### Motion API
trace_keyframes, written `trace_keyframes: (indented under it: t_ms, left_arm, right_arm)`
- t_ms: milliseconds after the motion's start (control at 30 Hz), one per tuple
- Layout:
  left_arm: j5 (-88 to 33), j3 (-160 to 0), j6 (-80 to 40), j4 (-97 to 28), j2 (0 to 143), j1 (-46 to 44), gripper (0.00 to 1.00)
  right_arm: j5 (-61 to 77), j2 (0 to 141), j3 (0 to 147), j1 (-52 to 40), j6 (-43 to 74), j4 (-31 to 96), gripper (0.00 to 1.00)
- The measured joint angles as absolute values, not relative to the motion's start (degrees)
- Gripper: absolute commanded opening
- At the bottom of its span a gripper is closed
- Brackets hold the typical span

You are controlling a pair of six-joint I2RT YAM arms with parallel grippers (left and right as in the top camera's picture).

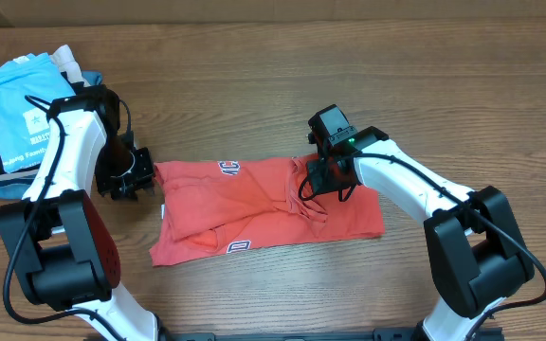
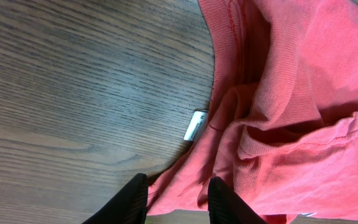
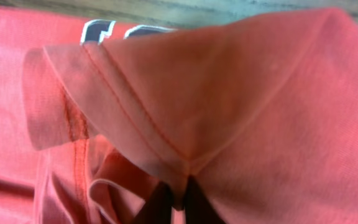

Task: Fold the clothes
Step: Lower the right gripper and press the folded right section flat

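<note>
The clothes are a coral-red T-shirt lying crumpled in the middle of the table, with navy-and-white lettering showing near its far edge. My left gripper is at the shirt's left corner. In the left wrist view its fingers stand a little apart with the gap between them empty and the red cloth lying below, beside a small white label. My right gripper is over the shirt's right half. There its fingertips are shut on a lifted hemmed fold.
A pile of folded garments with a light blue printed T-shirt on top sits at the back left, just beyond the left arm. Bare wooden table stretches behind the shirt and to its right.
</note>
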State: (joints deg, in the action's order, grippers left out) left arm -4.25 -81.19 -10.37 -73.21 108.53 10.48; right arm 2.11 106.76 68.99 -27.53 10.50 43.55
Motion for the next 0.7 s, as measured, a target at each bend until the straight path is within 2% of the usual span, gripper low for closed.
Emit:
trace_keyframes:
  t_ms: [400, 467, 533, 567, 700]
  left_arm:
    - [-4.23, -81.19, -10.37, -73.23, 108.53, 10.48, 0.35]
    - [-4.23, -81.19, -10.37, -73.21, 108.53, 10.48, 0.35]
    - [-4.25, -81.19, -10.37, -73.21, 108.53, 10.48, 0.35]
    - [-4.23, -81.19, -10.37, -73.21, 108.53, 10.48, 0.35]
    - [-4.23, -81.19, -10.37, -73.23, 108.53, 10.48, 0.35]
  right_arm:
    - [1.52, 106.76, 71.24, -27.53, 10.59, 40.88, 0.06]
    - [2.13, 106.76, 71.96, -27.53, 10.46, 38.98, 0.15]
    - [3.27, 106.76, 72.34, -27.53, 10.28, 36.60, 0.38]
    - [4.34, 106.76, 72.44, -27.51, 10.31, 35.22, 0.44]
    - [7.53, 106.76, 72.62, -27.53, 10.15, 33.01, 0.46]
